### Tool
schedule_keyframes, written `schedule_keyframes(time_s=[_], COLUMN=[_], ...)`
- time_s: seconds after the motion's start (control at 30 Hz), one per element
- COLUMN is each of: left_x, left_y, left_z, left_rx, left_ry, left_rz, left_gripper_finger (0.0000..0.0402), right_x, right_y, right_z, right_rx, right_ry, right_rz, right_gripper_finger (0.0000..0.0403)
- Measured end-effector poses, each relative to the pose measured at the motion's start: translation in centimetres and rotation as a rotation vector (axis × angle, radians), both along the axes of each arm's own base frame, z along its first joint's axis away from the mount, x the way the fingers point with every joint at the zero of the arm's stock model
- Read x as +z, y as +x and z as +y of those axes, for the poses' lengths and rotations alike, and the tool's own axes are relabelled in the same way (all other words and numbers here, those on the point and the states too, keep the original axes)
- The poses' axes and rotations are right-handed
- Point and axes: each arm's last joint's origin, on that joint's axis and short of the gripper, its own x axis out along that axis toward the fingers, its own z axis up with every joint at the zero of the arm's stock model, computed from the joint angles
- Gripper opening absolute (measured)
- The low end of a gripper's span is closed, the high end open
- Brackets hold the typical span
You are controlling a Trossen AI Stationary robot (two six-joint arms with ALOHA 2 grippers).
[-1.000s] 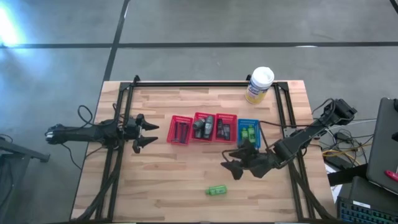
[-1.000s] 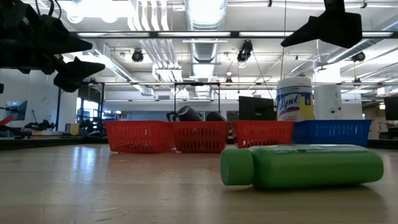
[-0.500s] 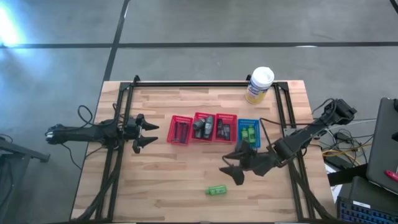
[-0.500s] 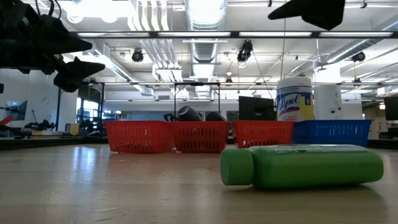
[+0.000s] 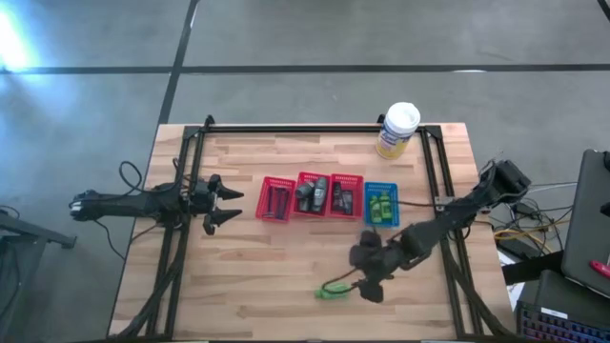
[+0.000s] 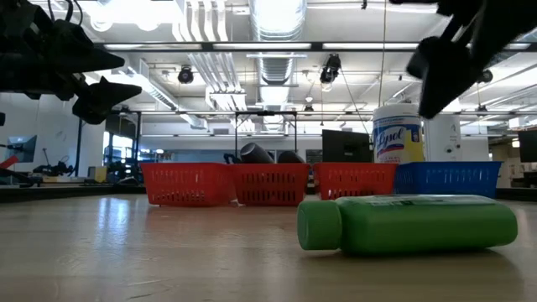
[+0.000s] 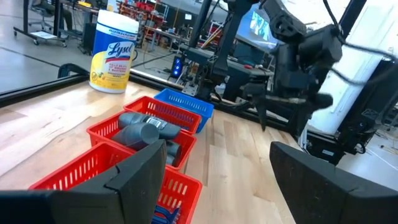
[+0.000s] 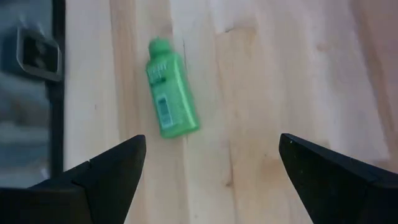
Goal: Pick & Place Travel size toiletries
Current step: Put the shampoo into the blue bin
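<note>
High view, reading left to right: the left gripper (image 5: 227, 205) waits near the table's left edge with its fingers spread wide, well apart from everything. Next comes a row of baskets, three red baskets (image 5: 312, 196) and then a blue basket (image 5: 380, 206), holding dark tubes (image 5: 307, 195) and small green bottles (image 5: 379, 204). A white-and-yellow canister (image 5: 396, 131) stands behind them at the far edge.

One green bottle (image 5: 331, 292) lies alone on the bare wood toward the near edge, well clear of the baskets. The right gripper (image 5: 355, 282) hangs just beside it, slightly to its right, and is far nearer to it than the left. The right wrist view shows both fingers spread wide, with the bottle ahead of them and closer to one finger than to the other, so the gap is not yet centred over it. The bottle lies on its side; its long axis runs roughly left-right across the table, cap toward the left.

I judge the next move needs a small shift toward the bottle and a grasp across its short width.

The gripper sits several centimetres above the bottle. The low view cuts off most of the right arm, and the baskets' contents are hard to count.
</note>
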Motion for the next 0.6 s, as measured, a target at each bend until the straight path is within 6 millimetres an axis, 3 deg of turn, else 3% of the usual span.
schedule_keyframes(time_s=[0.23,0.6], left_x=[0.0,0.0], left_y=[0.0,0.0], left_z=[0.0,0.0], left_rx=[0.000,0.001], left_ry=[0.000,0.000], left_rz=[0.000,0.001], left_gripper_finger=[0.0291,0.0291], right_x=[-2.1,-3.1], right_y=[1.7,5.6], right_z=[2.3,5.0], right_rx=[0.098,0.389], right_ry=[0.038,-0.138], right_rz=[0.105,0.052], right_gripper_finger=[0.0364,0.0364])
